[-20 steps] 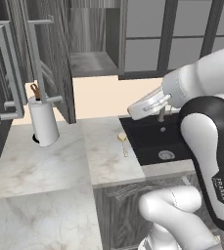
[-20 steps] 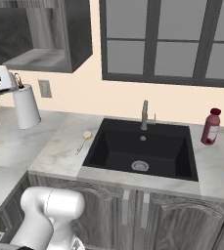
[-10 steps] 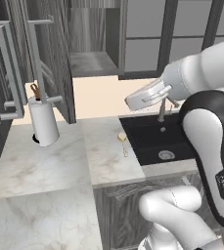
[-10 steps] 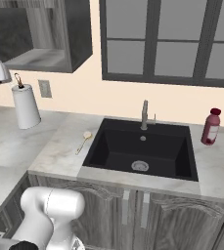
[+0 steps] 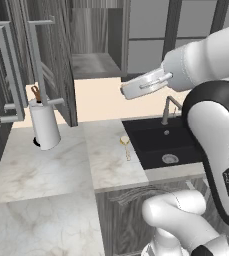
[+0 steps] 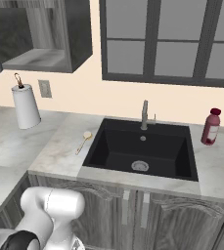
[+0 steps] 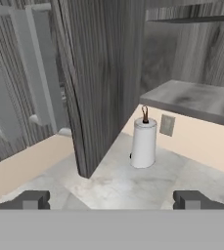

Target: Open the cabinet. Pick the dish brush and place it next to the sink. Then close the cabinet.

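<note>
The cabinet (image 5: pixel 97 46) stands open, and its dark wood-grain door (image 5: pixel 61 60) is swung out to the left with the silver bar handle (image 5: pixel 34 62) on it. The shelf inside (image 6: pixel 37 58) is bare. The small cream dish brush (image 5: pixel 125 146) lies flat on the marble beside the left rim of the black sink (image 5: pixel 158 142); it is also on the counter in the right base view (image 6: pixel 83 139). My gripper (image 5: pixel 126 91) hangs open and holds nothing, high above the brush. In the hand view it (image 7: pixel 111 200) faces the door's edge (image 7: pixel 103 73) and handle (image 7: pixel 40 73).
A white paper towel roll (image 5: pixel 44 125) stands on the counter under the open door, near a wall outlet (image 7: pixel 167 125). A red bottle (image 6: pixel 211 127) is right of the sink (image 6: pixel 143 151), and a faucet (image 6: pixel 145 114) is behind it. A glass-paned window is above.
My hand has risen and shifted a little left, away from the sink toward the open door. It stays open. The brush has not moved.
</note>
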